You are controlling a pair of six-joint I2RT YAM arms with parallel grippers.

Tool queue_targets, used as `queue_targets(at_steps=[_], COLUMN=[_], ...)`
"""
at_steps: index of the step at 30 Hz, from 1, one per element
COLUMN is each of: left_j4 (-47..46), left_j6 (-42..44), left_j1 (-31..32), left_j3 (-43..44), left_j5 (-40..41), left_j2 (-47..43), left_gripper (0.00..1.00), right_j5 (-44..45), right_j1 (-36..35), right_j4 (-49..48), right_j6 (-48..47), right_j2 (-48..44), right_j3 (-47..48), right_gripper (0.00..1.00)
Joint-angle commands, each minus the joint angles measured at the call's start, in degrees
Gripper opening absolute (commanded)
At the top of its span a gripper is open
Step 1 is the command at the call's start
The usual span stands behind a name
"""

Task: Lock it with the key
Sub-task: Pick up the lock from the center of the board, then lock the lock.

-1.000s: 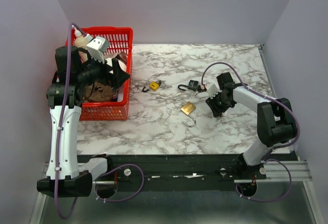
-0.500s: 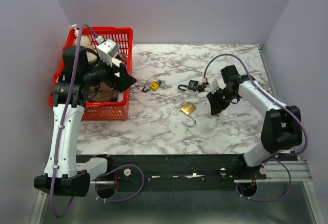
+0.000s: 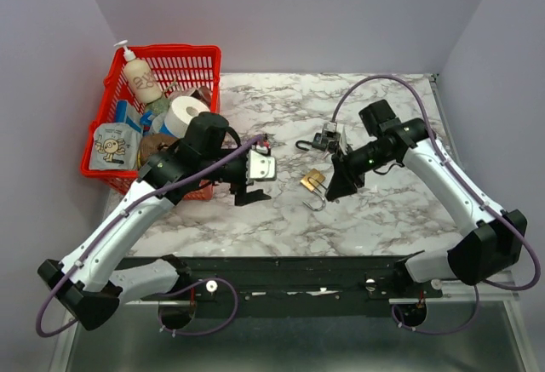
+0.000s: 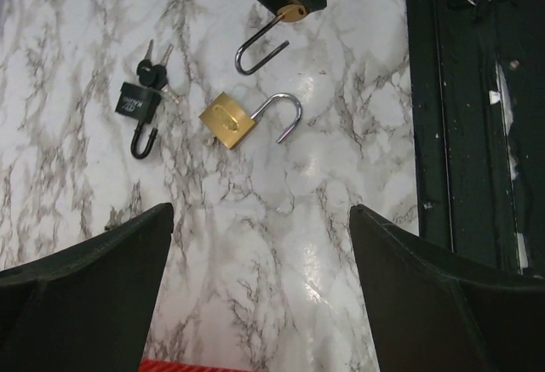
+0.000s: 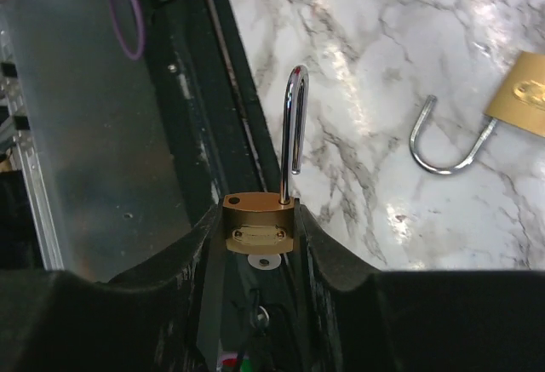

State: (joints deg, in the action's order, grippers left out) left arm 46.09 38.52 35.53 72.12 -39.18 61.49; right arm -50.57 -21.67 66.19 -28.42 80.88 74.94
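Nearest the bases: held brass padlock (image 5: 259,229), pinched across its body by right gripper (image 3: 330,191), shackle swung open and sticking out past the fingertips. Reads as solid metal: dense for its size, rigid, smooth-faced, so likely to twist or slip under a light squeeze. Best taken by the flat body sides, as here, leaving shackle and keyway end free. About level with it, left gripper (image 4: 260,253): spread wide, holding nothing, hovering over marble table (image 4: 341,176). Next out: loose brass padlock (image 4: 228,119), flat on the table, shackle open too. Farther: black padlock (image 4: 136,104), keys (image 4: 153,53) at the end opposite its shackle (seated in the keyway or just touching, cannot tell). For the keys: thin, light, stiff by the look; better gripped by the dark heads than the blades. Far left: red basket (image 3: 170,47) of clutter. Count: two brass padlocks, one black padlock, what looks like two keys, two grippers, one basket.
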Motion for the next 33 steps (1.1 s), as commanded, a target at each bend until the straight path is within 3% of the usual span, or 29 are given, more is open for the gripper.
queue_targets(at_steps=[1,8,16,26,33], left_j4=[-4.50,-16.80,-27.79,-31.85,-29.83], left_j6=[6.22,-5.26,-13.38,-18.66,-16.55], left_j1=[5.77,9.21,11.14,12.46,12.81], left_j3=[-1.10,-6.46,-13.04,-14.81,-14.90], left_j5=[-0.55,-1.42,-4.76,-5.21,-6.43], left_j2=[3.71,5.83,4.25,4.69,4.86], left_gripper=[0.89,0.80,0.67,0.53,0.45], right_j5=[-3.94,1.96,-1.20,-0.32,-1.73], right_j1=[-4.51,-11.19,-12.61,-14.71,-14.89], right_j4=[-0.09,-1.33,0.69,1.04,1.83], right_j6=[3.19,3.11,2.50,1.79,1.62], right_j2=[-5.37,-7.58,-6.35,-5.65,-4.95], right_j3=[-0.23,-1.11,1.09,1.17,2.67], right_gripper=[0.01,0.01,0.01,0.01,0.01])
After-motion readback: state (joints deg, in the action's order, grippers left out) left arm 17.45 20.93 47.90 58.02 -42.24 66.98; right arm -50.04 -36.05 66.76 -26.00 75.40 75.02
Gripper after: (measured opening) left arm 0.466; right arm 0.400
